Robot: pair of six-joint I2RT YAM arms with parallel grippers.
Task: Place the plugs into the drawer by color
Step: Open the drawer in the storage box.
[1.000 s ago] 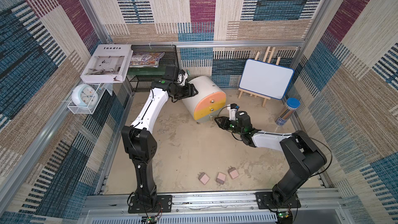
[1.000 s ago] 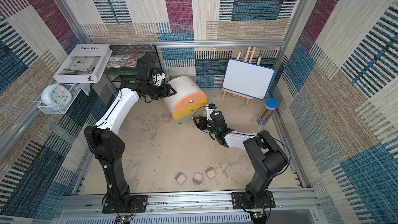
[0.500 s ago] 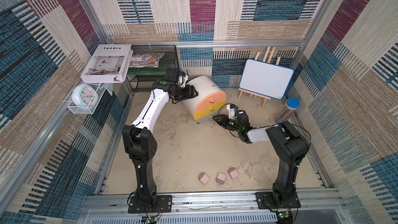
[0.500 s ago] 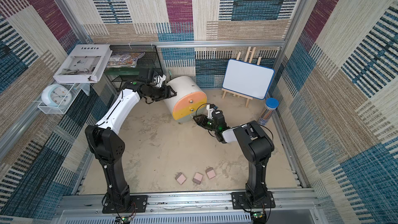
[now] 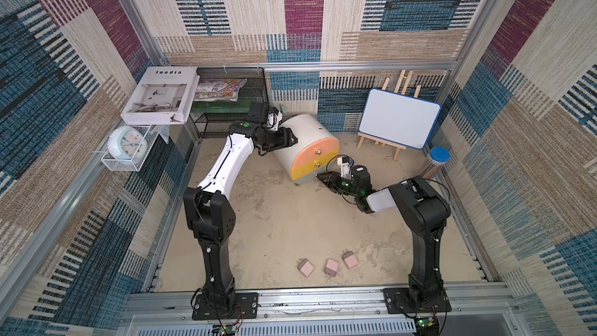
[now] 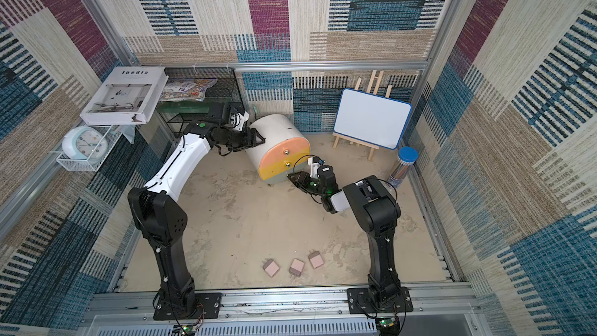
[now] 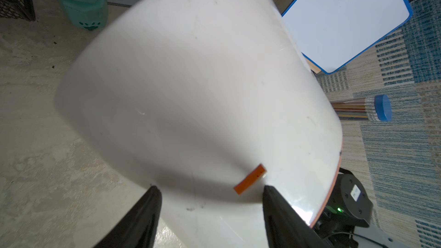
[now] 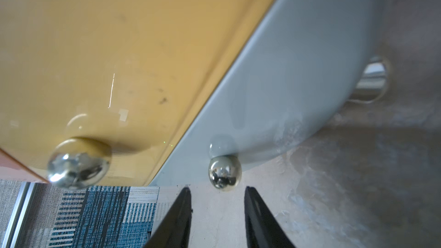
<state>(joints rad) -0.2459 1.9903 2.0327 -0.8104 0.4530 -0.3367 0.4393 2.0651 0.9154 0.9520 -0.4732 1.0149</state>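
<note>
Left gripper [image 7: 210, 188]: jaws were spread, tips against the white drawer [image 5: 303, 134].
Right gripper [image 8: 217, 188]: I saw jaws parted (nothing pinched), grey front's knob [image 8: 225, 171] just ahead.

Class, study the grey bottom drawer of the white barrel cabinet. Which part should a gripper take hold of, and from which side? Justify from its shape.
Grip the round metal knob on the grey drawer front, coming straight at the front face. That front looks smooth, so the protruding knob is probably the only handhold. The right gripper stands open just short of it.
</note>
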